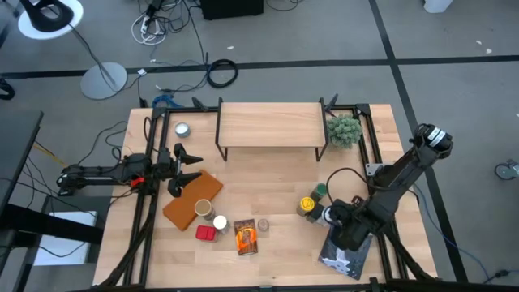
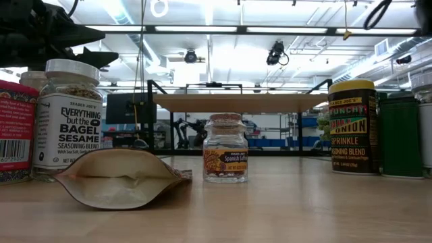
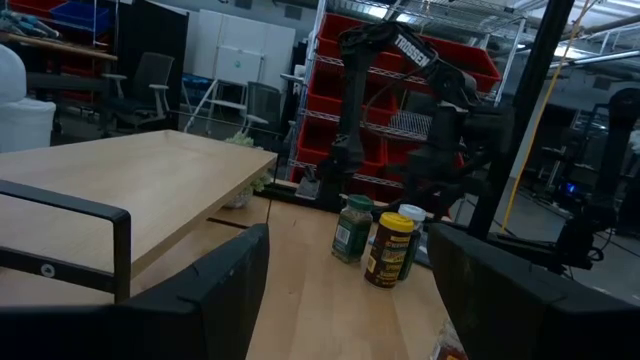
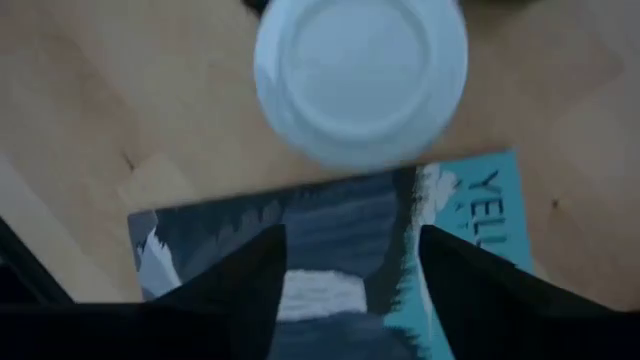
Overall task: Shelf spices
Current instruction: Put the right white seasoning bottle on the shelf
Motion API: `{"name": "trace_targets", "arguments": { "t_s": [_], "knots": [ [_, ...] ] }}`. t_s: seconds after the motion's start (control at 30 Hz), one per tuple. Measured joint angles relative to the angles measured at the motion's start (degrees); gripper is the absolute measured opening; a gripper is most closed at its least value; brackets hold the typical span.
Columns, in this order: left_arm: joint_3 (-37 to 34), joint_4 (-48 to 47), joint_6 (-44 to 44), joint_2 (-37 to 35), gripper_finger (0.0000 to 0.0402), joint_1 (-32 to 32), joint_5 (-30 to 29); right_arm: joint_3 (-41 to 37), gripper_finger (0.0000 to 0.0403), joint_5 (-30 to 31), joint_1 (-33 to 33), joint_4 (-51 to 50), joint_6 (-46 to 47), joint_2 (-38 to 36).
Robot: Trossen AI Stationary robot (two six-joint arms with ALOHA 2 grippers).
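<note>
1. Overhead, in the high view, the right gripper [image 1: 339,217] hangs over a dark book [image 1: 344,253] at the table's 4 o'clock, with the yellow-lidded jar [image 1: 307,204] and green-lidded jar [image 1: 321,191] just at its 10 o'clock. The left gripper [image 1: 188,166] waits at 9 o'clock, jaws wide and empty. The shelf [image 1: 270,124] stands bare at 12 o'clock, beyond both arms; a small plant [image 1: 345,130] sits at its right end.
2. At table level, the low view shows a bagel seasoning jar [image 2: 67,118], a tan pouch [image 2: 120,179], a saffron jar [image 2: 225,148] and an onion sprinkle tin [image 2: 352,127], all on the tabletop.
3. From the left wrist, the two jars stand well off, near the right arm.
4. From the right wrist, a white-lidded jar [image 4: 360,75] stands upright just ahead of the parted, empty fingers [image 4: 235,285]; this arm looks far nearer.
</note>
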Motion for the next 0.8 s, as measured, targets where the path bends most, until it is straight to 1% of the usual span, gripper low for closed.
{"name": "trace_targets", "arguments": {
  "t_s": [0.23, 0.33, 0.43, 0.5, 0.6, 0.7, 0.8],
  "knots": [
    [0.0, -0.02, 0.01, 0.0, 0.0278, 0.0, 0.0, 0.0, 0.0306, -0.03, -5.82, 0.0, -8.06, 0.0],
    [0.0, 0.0, 0.0, 0.0, 0.0278, 0.0, 0.02, 0.0, 0.0323, -0.1, -8.58, 0.21, -11.92, 0.0],
    [0.01, 0.0, 0.0, 0.0, 0.0278, 0.0, 0.02, 0.0, 0.033, -1.79, -11.27, 1.48, -15.43, 0.0],
    [0.0, -0.02, 0.0, 0.0, 0.0278, 0.0, 0.02, 0.0, 0.0329, -3.42, -12.81, 2.59, -17.45, 0.02],
    [0.0, -0.02, 0.02, 0.01, 0.0278, 0.0, 0.0, 0.0, 0.0313, -4.24, -14.58, 3.04, -19.49, 0.02],
    [0.0, -0.02, 0.0, 0.01, 0.0278, 0.0, 0.01, 0.0, 0.0288, -5.15, -15.95, 3.04, -20.26, 0.02],
    [0.0, -0.02, 0.0, 0.0, 0.0278, 0.0, 0.0, 0.0, 0.0255, -8.28, -17.02, 3.04, -21.04, 0.02]
  ]
}}
